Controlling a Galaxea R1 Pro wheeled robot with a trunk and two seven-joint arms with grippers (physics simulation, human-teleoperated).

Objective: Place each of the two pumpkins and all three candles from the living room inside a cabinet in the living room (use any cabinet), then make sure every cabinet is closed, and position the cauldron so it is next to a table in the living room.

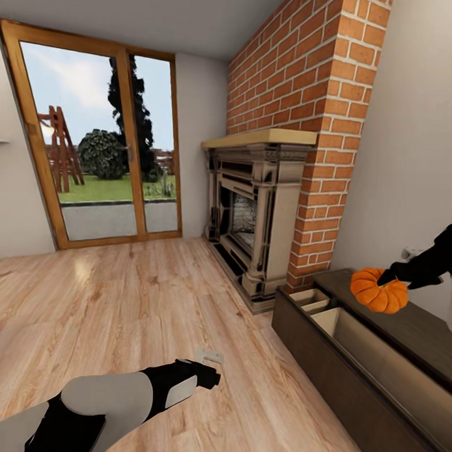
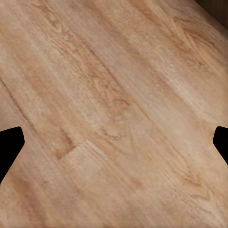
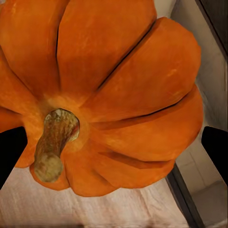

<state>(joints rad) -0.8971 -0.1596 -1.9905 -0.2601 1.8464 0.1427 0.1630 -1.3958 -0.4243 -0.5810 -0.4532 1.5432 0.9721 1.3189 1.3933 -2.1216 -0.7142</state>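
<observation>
Right fingers [image 1: 388, 278] pinch squat ribbed orange pumpkin [image 1: 379, 290] at 3 o'clock, poised over long dark-brown cabinet [image 1: 325, 360], its beige-lined drawers open to receive it | left fingers [image 1: 211, 375] spread, idle above plank floor [image 1: 119, 300].

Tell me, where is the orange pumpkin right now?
In the head view the pumpkin is at the right, held by the right gripper above the dark brown cabinet with its open drawers, just past the brick fireplace.
</observation>
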